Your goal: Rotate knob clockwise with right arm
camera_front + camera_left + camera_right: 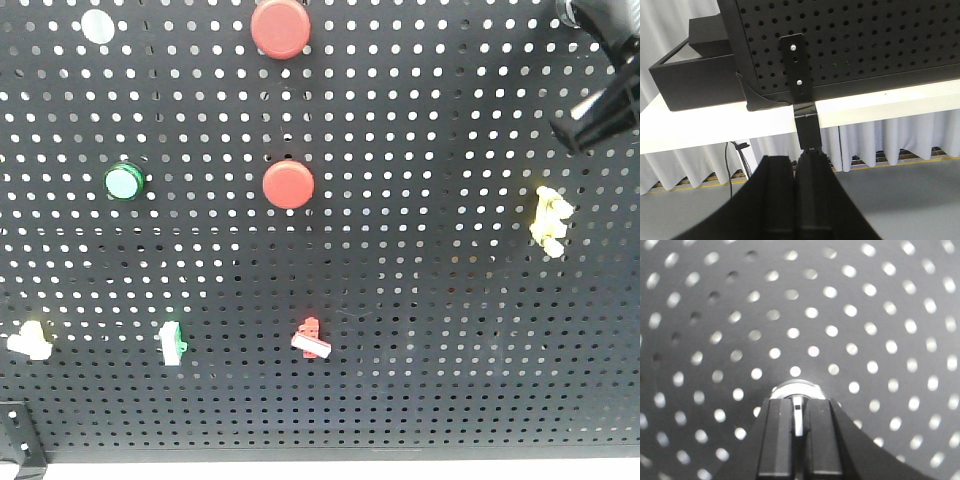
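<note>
Upright black perforated metal board (pixel 400 300) on white surface (pixel 690 130). Right arm (pixel 600 110), dark tip only, at the board's top right. Right claw (pixel 798 407) narrowed across the small round black selector knob with silver ring collar (pixel 794 387), mounted on the board there. Left claw (pixel 796 195) closed, empty, below the board's edge. Judgement: knob rigid, smooth, probably detented; pinch the bar's flats, not the collar.
</note>
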